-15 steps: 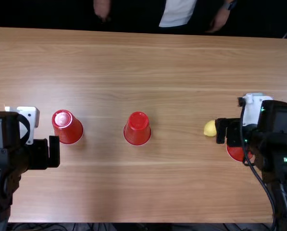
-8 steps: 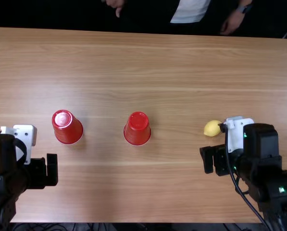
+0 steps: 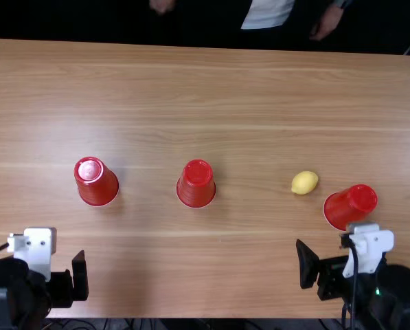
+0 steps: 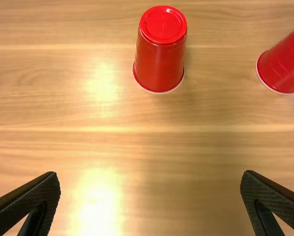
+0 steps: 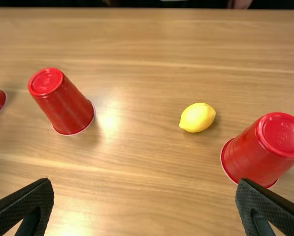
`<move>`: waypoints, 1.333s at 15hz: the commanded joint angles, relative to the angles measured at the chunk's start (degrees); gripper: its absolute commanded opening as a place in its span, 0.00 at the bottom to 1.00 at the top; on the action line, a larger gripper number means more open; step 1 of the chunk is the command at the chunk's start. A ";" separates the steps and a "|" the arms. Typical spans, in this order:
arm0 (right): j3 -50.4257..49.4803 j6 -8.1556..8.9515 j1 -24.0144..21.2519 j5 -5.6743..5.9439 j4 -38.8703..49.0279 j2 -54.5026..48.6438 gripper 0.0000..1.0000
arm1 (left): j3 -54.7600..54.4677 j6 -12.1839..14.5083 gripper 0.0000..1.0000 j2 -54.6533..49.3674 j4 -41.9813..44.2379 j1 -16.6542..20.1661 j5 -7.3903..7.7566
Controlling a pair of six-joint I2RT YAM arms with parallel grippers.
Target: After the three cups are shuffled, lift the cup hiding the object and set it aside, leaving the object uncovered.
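The lemon (image 3: 304,183) lies bare on the table (image 3: 205,89), its long axis running roughly across the table from left to right; the right cup (image 3: 349,205) stands upside down just beside it, on its right and a little nearer the arms, with a gap between the 2; the middle cup (image 3: 196,183) and the left cup (image 3: 95,181) stand upside down well apart from it; the right gripper (image 5: 144,183) hangs high by the near edge, fingers spread wide with nothing between them, and the lemon lies ahead of it and slightly left, the right cup almost straight ahead; the left gripper (image 4: 149,174) is likewise spread and empty, facing the left cup; by my reading the task looks done, and should the cup need shifting farther off, the right arm is plainly the nearer 1
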 commanded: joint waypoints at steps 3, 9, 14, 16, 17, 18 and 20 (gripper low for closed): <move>-5.50 2.10 -1.50 0.06 0.83 -9.74 1.00 | -11.23 -0.08 1.00 -13.99 2.93 0.23 0.82; -17.63 1.58 -9.24 0.27 0.83 -30.48 1.00 | -23.79 -0.29 1.00 -32.01 15.37 -0.04 1.03; -21.85 1.26 -11.44 0.06 3.46 -30.48 1.00 | -26.70 -0.29 1.00 -32.01 20.75 -0.04 0.82; -22.99 1.47 -11.61 0.17 16.01 -30.48 1.00 | -28.72 0.03 1.00 -32.01 29.93 -0.12 0.82; -26.07 1.89 -11.70 0.17 22.45 -30.48 1.00 | -30.74 0.13 1.00 -32.01 35.10 -0.04 0.93; -28.71 1.79 -11.79 0.17 29.09 -30.48 1.00 | -33.64 0.13 1.00 -32.01 39.84 -0.04 0.93; -33.89 1.79 -11.79 -0.04 40.90 -30.48 1.00 | -38.65 0.24 1.00 -32.01 46.70 -0.04 0.82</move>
